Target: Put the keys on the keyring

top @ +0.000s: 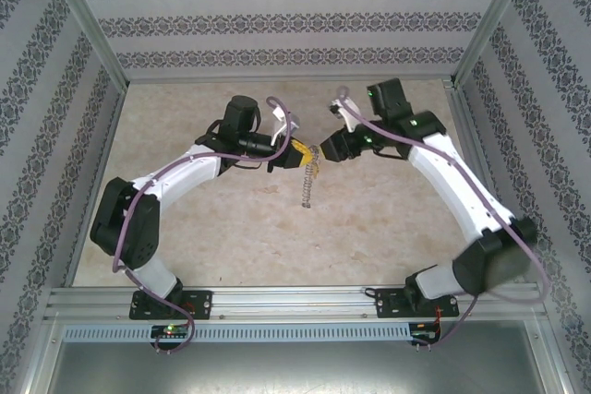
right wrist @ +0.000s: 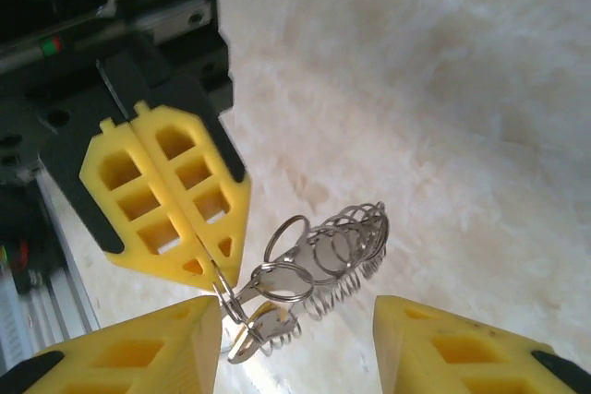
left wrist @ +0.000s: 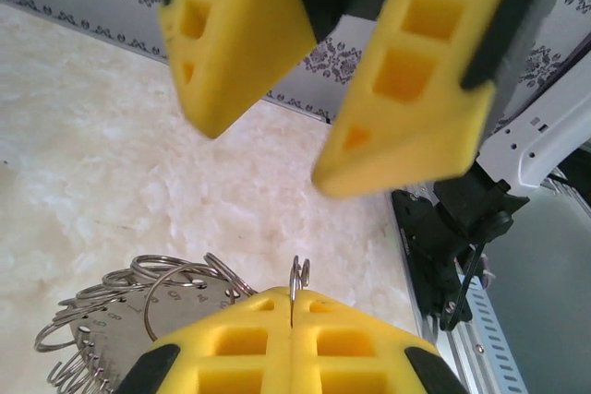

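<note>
In the top view, the keyring is being dangled over the table by the left gripper, clamped on 1 loop so the bunch is hanging free just beside the right gripper. In the left wrist view, its 2 fingers are being pressed together on thin wire. In the right wrist view, the right gripper's fingers are being held apart on either side of the bunch, probably for access; the key is being lost among silvery pieces and cannot be told apart.
</note>
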You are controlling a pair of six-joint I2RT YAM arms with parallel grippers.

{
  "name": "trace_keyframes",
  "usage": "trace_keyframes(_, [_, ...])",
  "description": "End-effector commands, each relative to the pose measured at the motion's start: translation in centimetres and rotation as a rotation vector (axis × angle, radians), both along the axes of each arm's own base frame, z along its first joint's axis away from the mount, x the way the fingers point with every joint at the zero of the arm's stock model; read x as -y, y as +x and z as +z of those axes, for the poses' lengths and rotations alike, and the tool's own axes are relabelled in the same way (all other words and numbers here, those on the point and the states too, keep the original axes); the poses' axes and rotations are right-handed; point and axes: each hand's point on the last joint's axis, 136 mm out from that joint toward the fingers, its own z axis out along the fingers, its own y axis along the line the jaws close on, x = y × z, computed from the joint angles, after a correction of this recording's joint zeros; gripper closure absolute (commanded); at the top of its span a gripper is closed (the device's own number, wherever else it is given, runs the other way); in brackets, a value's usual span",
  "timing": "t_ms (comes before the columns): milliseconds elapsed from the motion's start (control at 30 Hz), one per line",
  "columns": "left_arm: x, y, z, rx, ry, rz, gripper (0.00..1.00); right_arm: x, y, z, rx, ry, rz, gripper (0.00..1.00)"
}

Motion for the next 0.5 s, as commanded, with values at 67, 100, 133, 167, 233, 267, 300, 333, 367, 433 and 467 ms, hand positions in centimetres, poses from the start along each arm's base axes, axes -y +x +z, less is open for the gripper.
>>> trace_keyframes(67, [0.0,-0.2,3.7,0.108,-0.066,0.020,1.00,0.0,0.9,1.0,-0.017,0.299,-0.118,0.59])
trace_keyframes(100, [-0.1,-0.2,3.9,0.113,-0.070,0.028,1.00,-0.2,0.1,1.0,-0.026,0.342,-0.083,0.60])
trace_keyframes(133, [-0.1,-0.1,4.0,0.116,-0.074,0.033,1.00,-0.6,-0.6,1.0,-0.025,0.379,-0.047,0.60])
trace_keyframes(167, [-0.1,-0.2,4.0,0.113,-0.076,0.032,1.00,-0.8,-1.0,0.9,-0.018,0.405,-0.027,0.60])
trace_keyframes(233, [-0.1,-0.2,4.2,0.111,-0.082,0.034,1.00,-1.0,-1.5,0.8,0.002,0.457,-0.001,0.58])
trace_keyframes(267, [-0.1,-0.2,4.3,0.110,-0.084,0.037,1.00,-1.1,-1.6,0.6,0.005,0.464,0.001,0.57])
trace_keyframes(300, [-0.1,-0.2,4.3,0.108,-0.085,0.038,1.00,-1.1,-1.6,0.6,0.009,0.475,0.004,0.57])
trace_keyframes(333, [-0.1,-0.1,4.3,0.107,-0.087,0.038,1.00,-1.2,-1.7,0.6,0.007,0.491,0.010,0.57])
trace_keyframes(367, [-0.1,-0.2,4.3,0.104,-0.088,0.038,1.00,-1.3,-1.8,0.7,0.006,0.504,0.019,0.57])
trace_keyframes(433, [0.0,-0.2,4.3,0.098,-0.089,0.037,1.00,-1.5,-1.8,0.7,0.012,0.522,0.026,0.57])
trace_keyframes(467, [-0.1,-0.2,4.3,0.098,-0.089,0.038,1.00,-1.6,-1.8,0.7,0.013,0.528,0.029,0.58])
